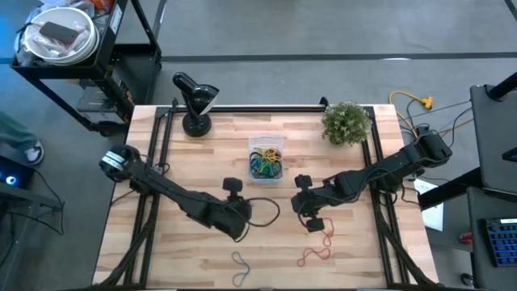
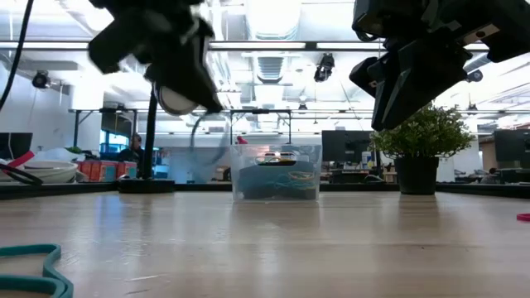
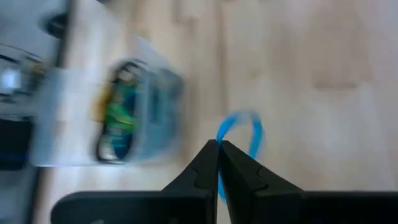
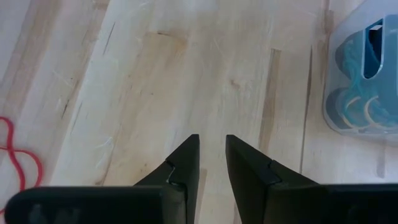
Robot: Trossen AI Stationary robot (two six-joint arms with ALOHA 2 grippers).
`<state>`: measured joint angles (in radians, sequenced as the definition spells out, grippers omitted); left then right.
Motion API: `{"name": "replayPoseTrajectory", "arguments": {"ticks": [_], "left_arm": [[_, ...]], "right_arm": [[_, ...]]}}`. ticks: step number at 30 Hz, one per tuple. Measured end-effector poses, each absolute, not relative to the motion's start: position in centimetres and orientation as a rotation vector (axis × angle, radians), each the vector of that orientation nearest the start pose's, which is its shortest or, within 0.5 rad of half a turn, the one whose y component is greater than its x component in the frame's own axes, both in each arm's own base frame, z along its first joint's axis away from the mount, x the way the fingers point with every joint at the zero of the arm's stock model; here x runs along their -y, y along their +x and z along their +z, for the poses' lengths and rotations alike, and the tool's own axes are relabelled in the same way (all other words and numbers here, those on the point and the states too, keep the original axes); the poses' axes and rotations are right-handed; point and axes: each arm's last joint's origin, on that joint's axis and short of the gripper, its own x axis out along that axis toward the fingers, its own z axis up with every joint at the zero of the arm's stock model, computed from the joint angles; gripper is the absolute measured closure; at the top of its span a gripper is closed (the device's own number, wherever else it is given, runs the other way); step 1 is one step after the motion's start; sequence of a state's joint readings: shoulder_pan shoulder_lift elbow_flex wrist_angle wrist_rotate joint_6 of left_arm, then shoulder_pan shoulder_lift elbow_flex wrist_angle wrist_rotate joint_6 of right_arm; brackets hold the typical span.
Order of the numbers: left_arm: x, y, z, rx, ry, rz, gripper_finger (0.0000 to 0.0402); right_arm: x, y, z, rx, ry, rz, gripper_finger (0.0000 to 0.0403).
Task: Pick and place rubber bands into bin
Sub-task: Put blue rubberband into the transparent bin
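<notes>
Both arms were dark, jointed tubes; the right gripper (image 4: 212, 163) had black, wedge-shaped fingers; the left gripper (image 3: 218, 160) looked alike, though blurred.

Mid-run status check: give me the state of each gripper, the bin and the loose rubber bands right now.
left gripper: shut on blue rubber band, lifted off the table.
right gripper: open, empty, over bare wood.
bin: upright, already holding several bands.
red rubber bands: lying loose on the table near the right gripper.
grey rubber band: lying loose near the table's front edge.
</notes>
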<state>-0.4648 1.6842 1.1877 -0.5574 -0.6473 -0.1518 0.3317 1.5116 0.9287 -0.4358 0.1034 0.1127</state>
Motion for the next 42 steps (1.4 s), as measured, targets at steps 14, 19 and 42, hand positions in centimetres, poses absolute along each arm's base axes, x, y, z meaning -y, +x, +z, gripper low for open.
{"name": "replayPoseTrajectory", "arguments": {"ticks": [14, 19, 42], "left_arm": [[7.6, 33.0, 25.7, -0.726, 0.609, 0.556, 0.0401], [4.0, 34.3, 25.9, -0.718, 0.563, 0.542, 0.0401], [-8.1, 35.9, 23.0, -0.787, 0.297, 0.397, 0.0401]], "right_arm": [[-9.2, 27.8, 20.0, -1.0, -0.118, 0.148, 0.0334], [-9.2, 27.8, 20.0, -1.0, -0.118, 0.148, 0.0333], [-9.1, 27.5, 19.5, -1.013, -0.14, 0.155, 0.0341]]}}
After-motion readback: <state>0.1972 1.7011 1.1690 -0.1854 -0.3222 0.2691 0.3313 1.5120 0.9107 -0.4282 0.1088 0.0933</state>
